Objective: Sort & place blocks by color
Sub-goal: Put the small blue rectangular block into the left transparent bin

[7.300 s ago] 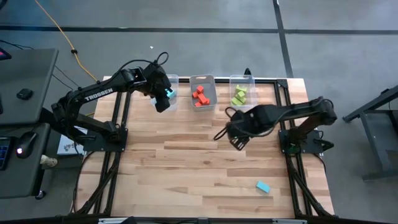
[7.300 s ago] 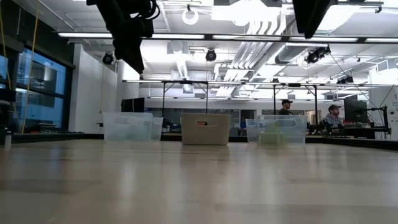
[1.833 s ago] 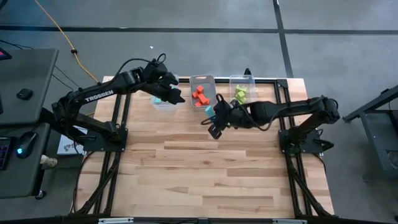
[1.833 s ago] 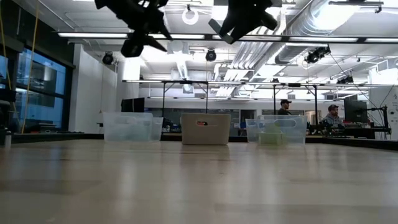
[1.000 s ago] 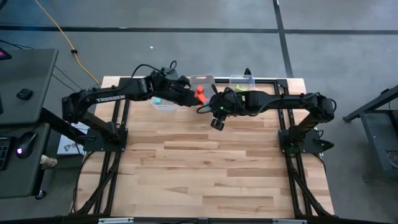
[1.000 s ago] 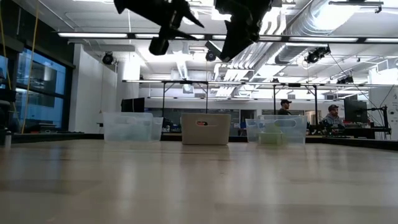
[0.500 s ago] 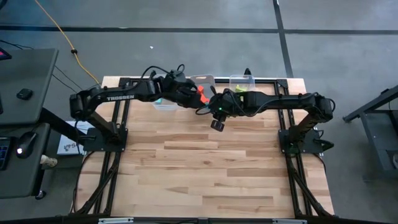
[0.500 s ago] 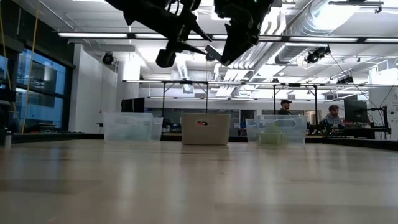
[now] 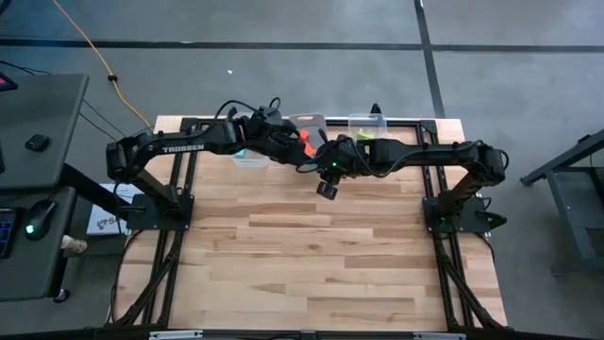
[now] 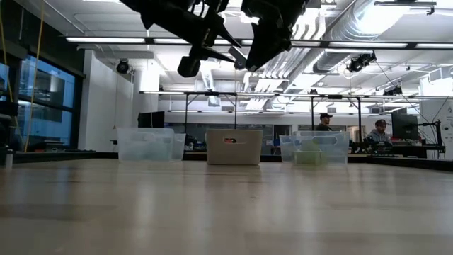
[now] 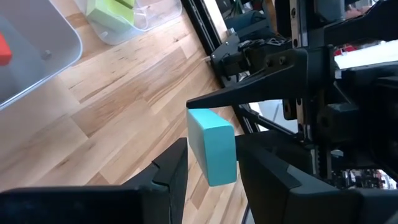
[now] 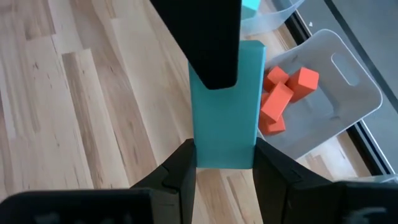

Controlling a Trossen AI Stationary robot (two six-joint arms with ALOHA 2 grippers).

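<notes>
A light blue bar block (image 11: 212, 146) hangs in the air between my two grippers, above the far part of the table in front of the bins. My left gripper (image 11: 211, 165) reaches in from the table's left and is still part open around it. My right gripper (image 12: 224, 168) reaches in from the right and is shut on it. In the high view the two grippers meet near the middle bin (image 9: 309, 121), and the block is hidden between them. Red-orange blocks (image 12: 283, 99) lie in the middle bin, lime green blocks (image 11: 112, 12) in the right bin, and a light blue block (image 9: 241, 152) in the left bin. My left gripper has one end of the block (image 11: 217, 171) between its two open fingers, coming from the table's left. One of its fingers (image 12: 208, 43) lies flat on the block's broad face. The block is lifted clear of the table. My right gripper pinches the block's other end (image 12: 224, 152) between its two fingers, by the narrow sides, coming from the table's right. The block points away from it, along its fingers, lifted clear.
Three clear bins stand in a row at the far edge: left (image 10: 148, 145), middle (image 10: 233, 147), right (image 10: 315, 147). The wooden table top (image 9: 311, 255) stretches toward the near edge. People sit in the room beyond (image 10: 380, 131).
My left gripper has moved toward the table's right and slightly upward, to the right gripper and the block it holds. The right gripper has moved toward the table's left, to a place in front of the middle bin, with the block held in the air.
</notes>
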